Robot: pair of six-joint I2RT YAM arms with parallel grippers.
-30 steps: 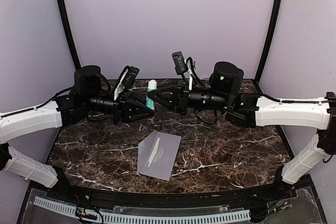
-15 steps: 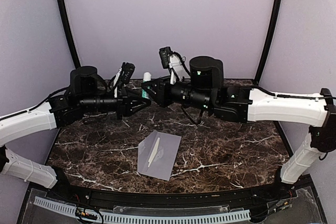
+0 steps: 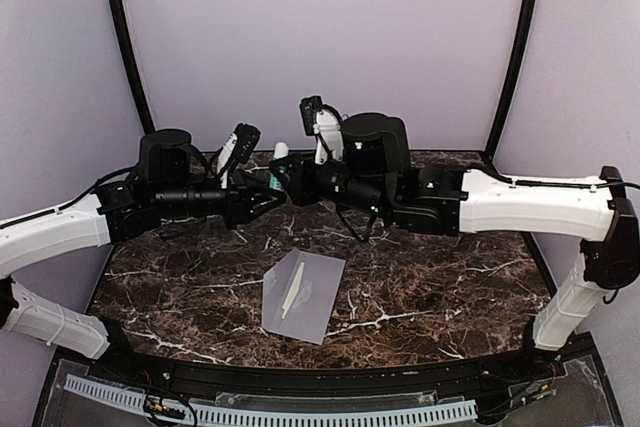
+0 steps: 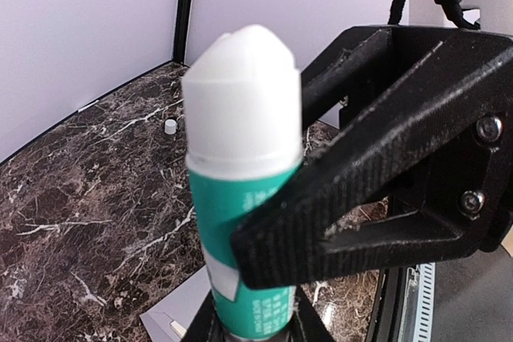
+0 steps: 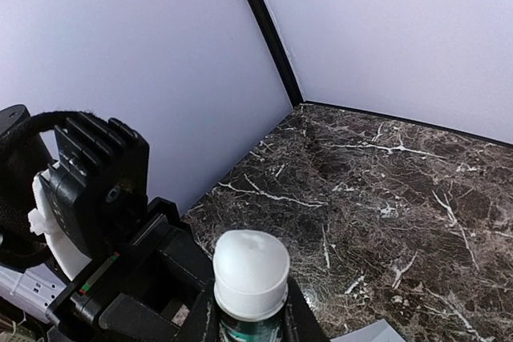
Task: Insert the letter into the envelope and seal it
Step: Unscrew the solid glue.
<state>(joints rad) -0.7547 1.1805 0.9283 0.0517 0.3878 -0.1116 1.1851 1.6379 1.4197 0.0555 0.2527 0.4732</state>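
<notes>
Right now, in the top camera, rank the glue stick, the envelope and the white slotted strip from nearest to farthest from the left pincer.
1. glue stick: gripped in the left pincer, raised at the back.
2. envelope: lying flat, nearer the front.
3. white slotted strip: along the near edge.

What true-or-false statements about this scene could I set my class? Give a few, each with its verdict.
1. The left gripper and the right gripper are both shut on the glue stick. True.
2. The glue stick's body is red. False: it is teal, with a white top.
3. The envelope lies flat on the table, and neither gripper touches it. True.
4. The glue stick rests on the envelope. False: it is held in the air towards the back of the table, apart from the envelope.
</notes>
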